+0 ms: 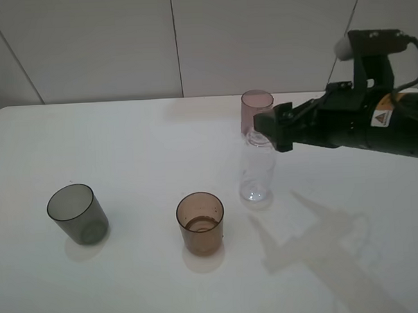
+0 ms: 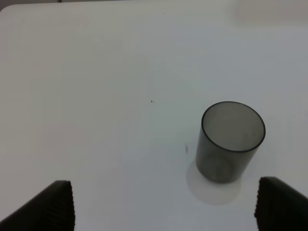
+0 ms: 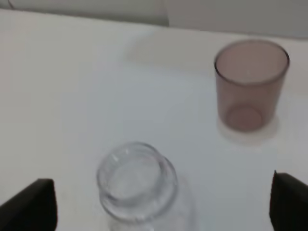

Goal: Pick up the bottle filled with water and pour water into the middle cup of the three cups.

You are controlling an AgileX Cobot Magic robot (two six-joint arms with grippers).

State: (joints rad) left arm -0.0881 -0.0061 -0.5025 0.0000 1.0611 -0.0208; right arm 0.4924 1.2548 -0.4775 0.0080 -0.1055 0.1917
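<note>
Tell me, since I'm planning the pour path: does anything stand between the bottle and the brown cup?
Nothing visible does. The bottle stands upright on the table, and the middle cup sits nearer the camera to its left, with only bare tabletop between them.

Blurred bottle [image 3: 137,185], base cropped

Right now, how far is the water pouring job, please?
Possibly done: the middle cup seems to hold some liquid at its bottom, though I cannot be certain. In hand: the bottle stands upright on the table, and the right gripper is open at its neck, not gripping it. Left: I cannot tell whether more pouring is needed. The left gripper waits open near the grey cup.
</note>
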